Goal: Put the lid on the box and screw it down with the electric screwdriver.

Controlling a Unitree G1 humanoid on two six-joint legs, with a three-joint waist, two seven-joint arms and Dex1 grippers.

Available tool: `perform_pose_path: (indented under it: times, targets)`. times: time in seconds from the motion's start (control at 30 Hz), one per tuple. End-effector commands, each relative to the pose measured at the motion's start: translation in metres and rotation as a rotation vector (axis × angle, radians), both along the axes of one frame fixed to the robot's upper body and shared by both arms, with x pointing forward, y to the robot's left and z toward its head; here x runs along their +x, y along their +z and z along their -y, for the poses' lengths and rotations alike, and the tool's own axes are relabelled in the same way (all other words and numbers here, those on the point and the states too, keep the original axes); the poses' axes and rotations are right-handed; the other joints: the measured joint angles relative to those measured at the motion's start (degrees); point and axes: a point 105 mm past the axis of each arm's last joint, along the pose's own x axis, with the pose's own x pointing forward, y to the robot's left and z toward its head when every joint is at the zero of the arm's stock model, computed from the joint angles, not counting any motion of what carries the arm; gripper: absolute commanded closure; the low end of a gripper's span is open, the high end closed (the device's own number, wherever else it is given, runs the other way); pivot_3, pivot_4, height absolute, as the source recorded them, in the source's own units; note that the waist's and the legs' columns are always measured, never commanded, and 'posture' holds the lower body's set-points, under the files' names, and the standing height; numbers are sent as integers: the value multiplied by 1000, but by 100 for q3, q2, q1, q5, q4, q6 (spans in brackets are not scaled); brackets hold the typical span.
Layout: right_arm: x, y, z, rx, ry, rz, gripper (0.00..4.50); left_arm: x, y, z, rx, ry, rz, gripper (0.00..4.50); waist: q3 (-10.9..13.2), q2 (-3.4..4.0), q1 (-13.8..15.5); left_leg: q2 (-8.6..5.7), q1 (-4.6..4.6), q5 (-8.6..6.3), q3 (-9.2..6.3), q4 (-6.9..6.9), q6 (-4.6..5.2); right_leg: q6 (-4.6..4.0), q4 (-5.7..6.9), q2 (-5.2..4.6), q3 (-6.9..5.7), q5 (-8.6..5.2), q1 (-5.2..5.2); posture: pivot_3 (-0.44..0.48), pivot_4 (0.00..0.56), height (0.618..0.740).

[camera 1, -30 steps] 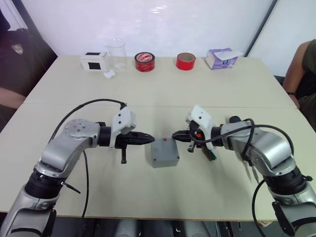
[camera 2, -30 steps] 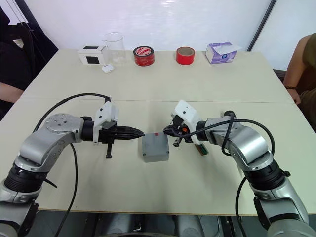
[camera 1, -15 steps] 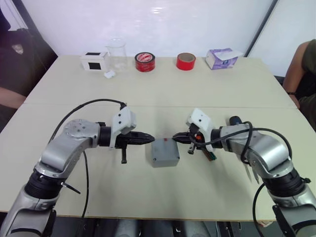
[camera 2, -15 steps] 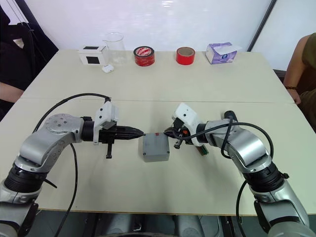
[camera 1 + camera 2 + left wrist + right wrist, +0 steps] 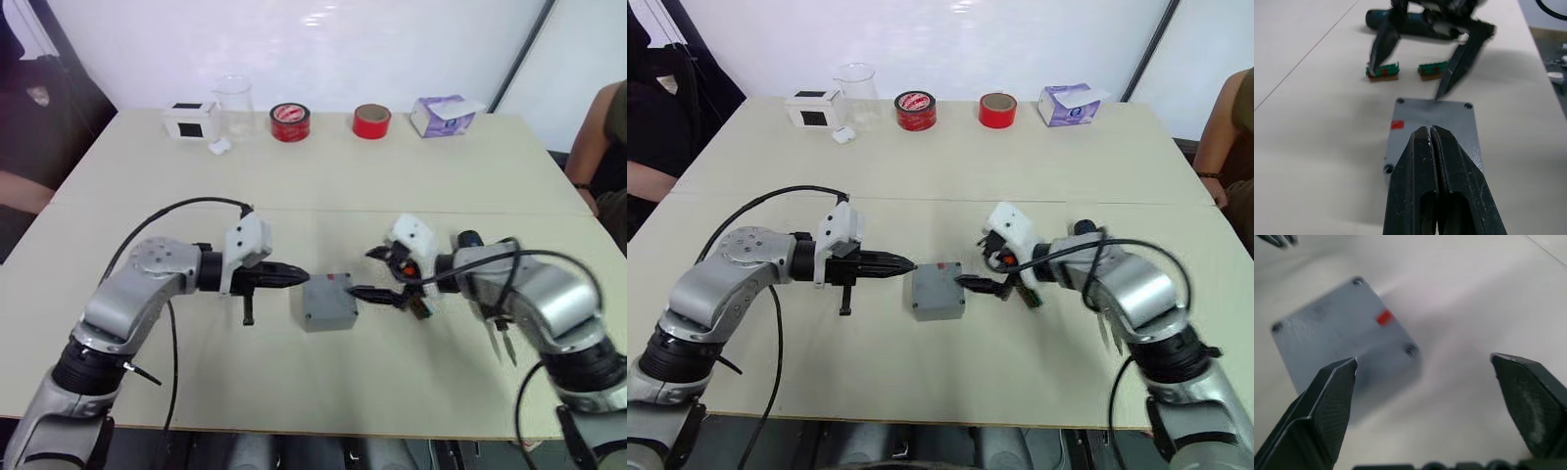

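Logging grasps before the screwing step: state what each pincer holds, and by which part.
Nothing is held. The left pincer is shut on nothing, beside the small square grey box with its lid on. The right pincer is open near the box.

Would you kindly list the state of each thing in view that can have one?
lid: seated on the box, flat.
box: closed by the lid, resting on the table.
left gripper: shut, empty, at the lid's edge.
right gripper: open wide, empty, beside the box.
red tape roll: lying flat.
glass beaker: upright.
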Motion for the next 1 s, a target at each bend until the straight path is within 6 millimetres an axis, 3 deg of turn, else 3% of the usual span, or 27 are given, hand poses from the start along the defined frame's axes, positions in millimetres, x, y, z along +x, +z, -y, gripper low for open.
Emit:
perform_pose_path:
  times: [0.03,0.27,0.4,0.67,1.0]
  targets:
    - [-1,22,36,-115,-106,-3,21,-6,12,8,-24,-72,37,4500,-3,-5,-7,-1,2,0,-1,-1,0,0,0,-2,0,0,1,0,150,740]
    - [-3,19,85,-267,-337,-206,21,-7,26,16,-47,-120,82,4500,-1,-2,-45,5,7,0,0,-5,1,-3,1,11,3,-2,-2,0,150,740]
    - [9,17,122,-301,-581,-285,21,-6,33,19,-49,-137,107,4500,-1,-2,-30,4,4,0,1,-5,1,-3,1,10,5,-1,-7,0,150,740]
    - [14,4,134,-325,-699,-411,21,-7,34,22,-43,-136,128,4500,-1,-2,-22,3,-2,0,6,-5,1,-2,-2,8,8,-1,-12,0,150,740]
    - [6,-28,131,-296,-699,-591,21,-6,34,20,-51,-116,135,4500,-1,-2,-23,3,-2,0,5,-5,1,-1,-2,8,8,0,-12,0,150,740]
